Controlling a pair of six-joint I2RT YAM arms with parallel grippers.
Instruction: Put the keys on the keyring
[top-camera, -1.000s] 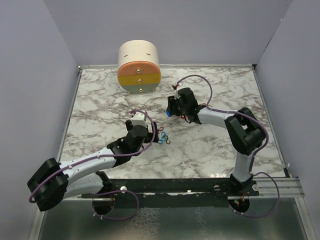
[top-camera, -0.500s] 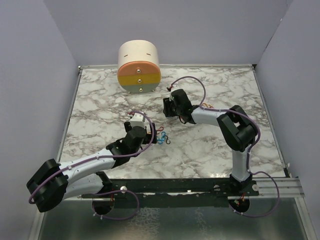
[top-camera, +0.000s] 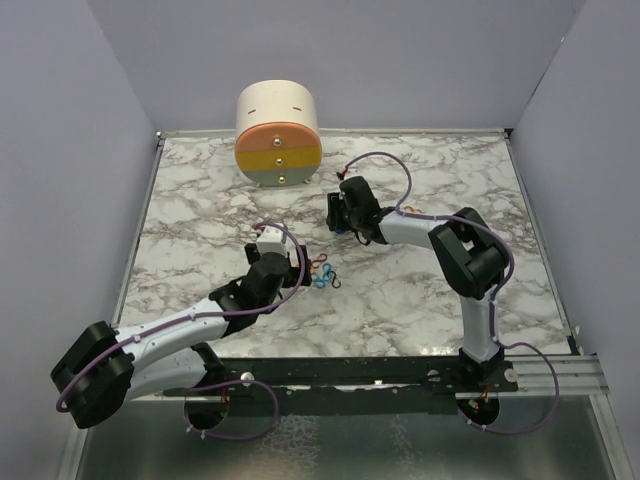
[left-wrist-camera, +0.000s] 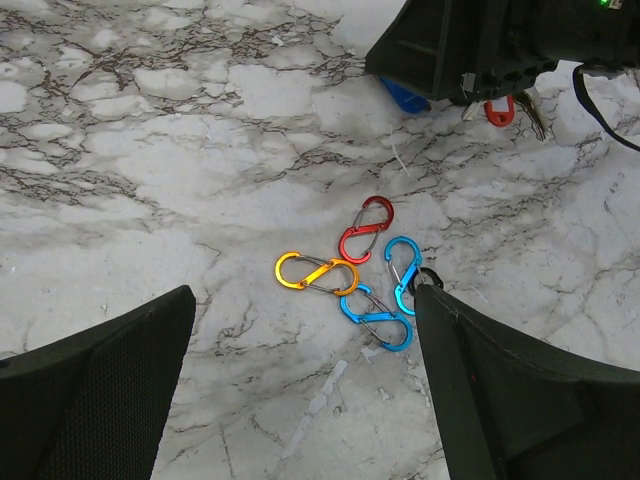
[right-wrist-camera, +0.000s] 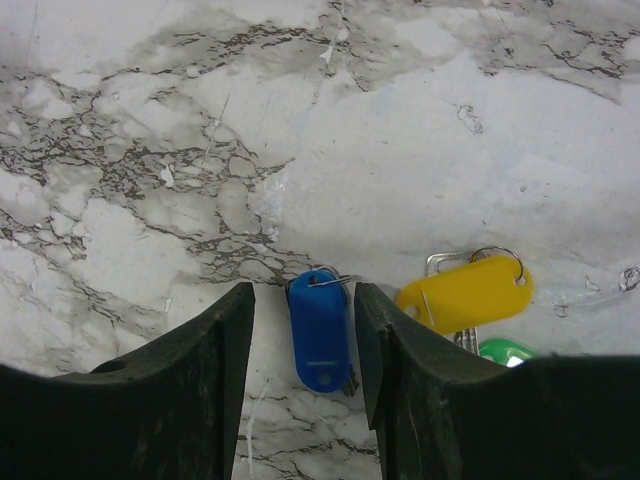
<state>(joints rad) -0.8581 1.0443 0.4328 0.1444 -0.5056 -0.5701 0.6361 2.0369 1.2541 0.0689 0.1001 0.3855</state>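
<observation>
The blue key (right-wrist-camera: 320, 345) has a solid, rounded oblong plastic head with a thin wire loop at its top. It lies flat on the marble table (top-camera: 420, 300), just past the table's centre at twelve o'clock. The right gripper (right-wrist-camera: 302, 300) stands over it with its jaws partly spread. The key sits in the gap between the fingers, with marble showing on its left side, so nothing is pinched.

In the right wrist view the yellow key (right-wrist-camera: 465, 295) lies at two o'clock from the blue one, flat, with metal showing beneath it. The green key (right-wrist-camera: 505, 352) is at three o'clock and mostly hidden behind the right finger. In the left wrist view the red key (left-wrist-camera: 500, 110) peeps out from under the right arm's black body, which covers much of the bunch.

Nearer the bases, the left gripper (left-wrist-camera: 305, 295) hangs with its jaws spread wide and holds nothing. Below its opening lies a cluster of thin clips: an orange clip (left-wrist-camera: 315, 272), a red clip (left-wrist-camera: 365, 228) and two blue clips (left-wrist-camera: 403, 270), all touching one another. The keys lie at one o'clock from this cluster, well apart.

At the far edge, at eleven o'clock, stands a cream drum (top-camera: 278, 135) with an orange and yellow face.
</observation>
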